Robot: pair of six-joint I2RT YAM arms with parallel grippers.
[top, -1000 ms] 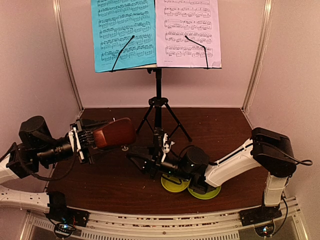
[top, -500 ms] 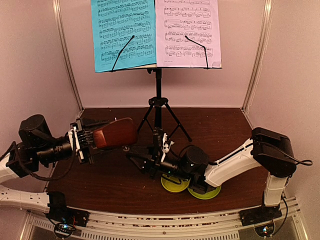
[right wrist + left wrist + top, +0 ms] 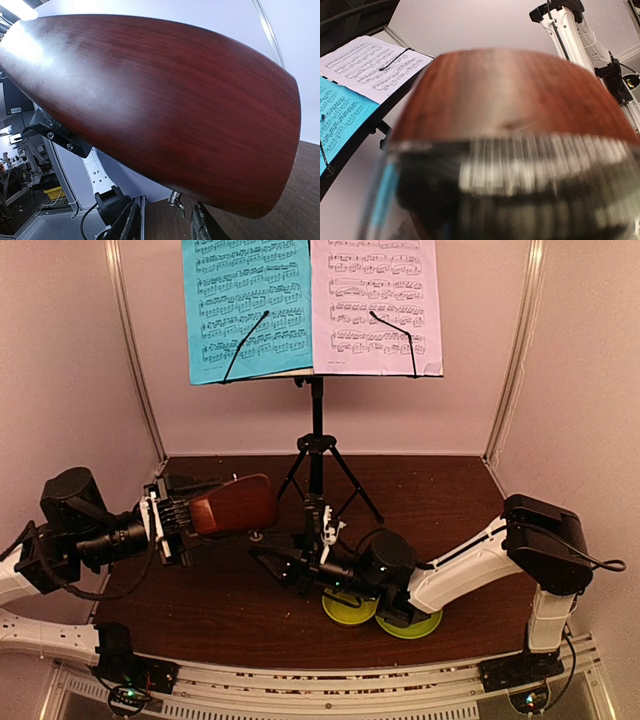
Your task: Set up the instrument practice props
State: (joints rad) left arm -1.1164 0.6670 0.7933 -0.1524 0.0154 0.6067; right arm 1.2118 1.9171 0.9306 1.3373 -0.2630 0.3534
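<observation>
Metronome (image 3: 235,505) edges right, pinched by my left gripper (image 3: 192,514); right gripper (image 3: 285,565), spread, sits before the music stand (image 3: 316,440), near the bowl (image 3: 340,612).

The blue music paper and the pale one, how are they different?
The blue sheet is turquoise; the pale sheet is lilac-white. The blue sheet sits on the left half of the music stand, the pale sheet on the right. Both carry printed notes and stand upright, side by side.

Facing you, turquoise-blue music sheet (image 3: 247,310) with black staves, pale lilac-white music sheet (image 3: 378,305) printed alike, black metal tripod stand (image 3: 316,420), glossy red-brown grained wooden metronome (image 3: 235,505), your dark brown surface (image 3: 450,490), yellow-green round bowl (image 3: 345,612)
</observation>
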